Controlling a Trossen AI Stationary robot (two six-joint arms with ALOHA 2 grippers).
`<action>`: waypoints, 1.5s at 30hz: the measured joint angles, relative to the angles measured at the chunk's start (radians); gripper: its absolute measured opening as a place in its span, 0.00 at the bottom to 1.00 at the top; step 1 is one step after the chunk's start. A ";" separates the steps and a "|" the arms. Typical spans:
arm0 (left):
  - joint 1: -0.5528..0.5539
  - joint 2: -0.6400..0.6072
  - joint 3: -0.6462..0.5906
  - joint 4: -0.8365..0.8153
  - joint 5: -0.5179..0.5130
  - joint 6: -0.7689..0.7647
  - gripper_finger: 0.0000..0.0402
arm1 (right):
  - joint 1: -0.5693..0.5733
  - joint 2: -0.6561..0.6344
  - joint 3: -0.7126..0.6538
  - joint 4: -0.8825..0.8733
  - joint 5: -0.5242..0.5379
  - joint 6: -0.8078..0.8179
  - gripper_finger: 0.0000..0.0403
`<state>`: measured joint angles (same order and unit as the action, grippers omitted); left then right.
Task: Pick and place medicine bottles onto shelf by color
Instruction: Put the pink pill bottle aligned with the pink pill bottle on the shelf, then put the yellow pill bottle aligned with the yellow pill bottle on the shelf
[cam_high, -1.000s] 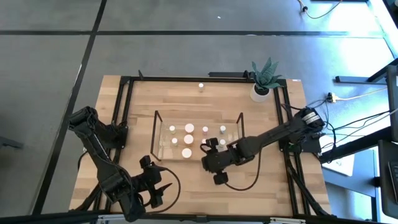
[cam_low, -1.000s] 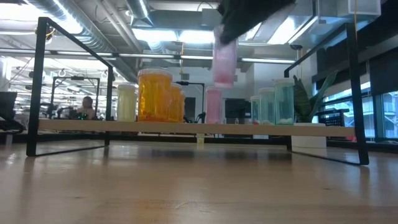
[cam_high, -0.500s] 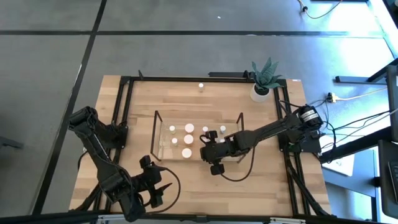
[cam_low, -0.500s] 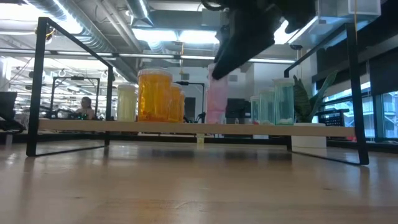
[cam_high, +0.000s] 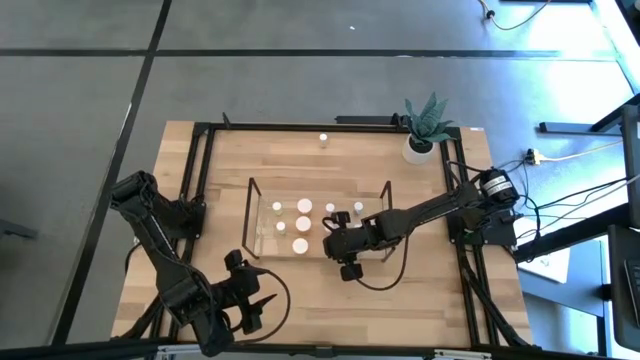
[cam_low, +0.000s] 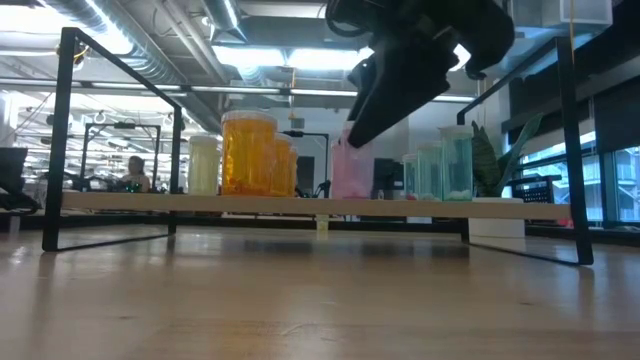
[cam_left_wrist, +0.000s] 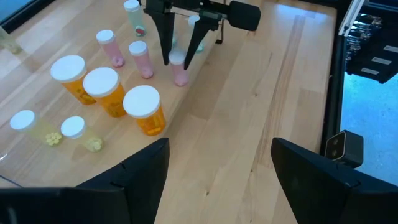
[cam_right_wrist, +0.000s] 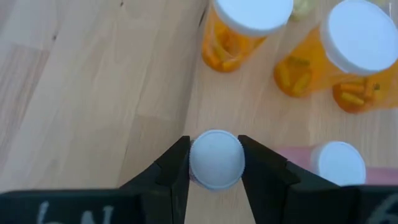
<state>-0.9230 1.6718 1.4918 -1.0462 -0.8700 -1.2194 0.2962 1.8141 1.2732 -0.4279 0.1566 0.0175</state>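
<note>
Now: R end effector (cam_right_wrist: 215, 163) clamps pink bottle (cam_left_wrist: 180, 67) | 3 orange bottles (cam_left_wrist: 106, 90) | L apart (cam_left_wrist: 214, 168)

The table (cam_high: 420, 290) is pale wood planking, smooth with a soft sheen. The shelf (cam_low: 300, 204) has a pale wood-look board in thin matt black framing. The medicine bottles (cam_left_wrist: 144, 109) look like translucent plastic, tinted orange, pink, green and yellowish, under smooth white matt caps. The right gripper (cam_right_wrist: 215, 163) has matt black fingers (cam_right_wrist: 174, 167) that look plastic
</note>
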 joint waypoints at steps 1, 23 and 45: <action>0.000 0.000 0.000 0.000 0.000 0.000 0.68 | 0.000 0.000 0.000 0.001 0.000 0.000 0.31; 0.000 0.000 0.000 0.000 0.000 0.000 0.68 | 0.001 0.000 -0.001 0.008 0.050 0.002 0.54; 0.000 0.000 0.000 -0.001 0.000 0.000 0.68 | 0.025 0.002 0.236 -0.215 0.071 0.003 0.55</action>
<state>-0.9233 1.6718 1.4918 -1.0468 -0.8703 -1.2194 0.3207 1.8160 1.5090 -0.6432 0.2274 0.0202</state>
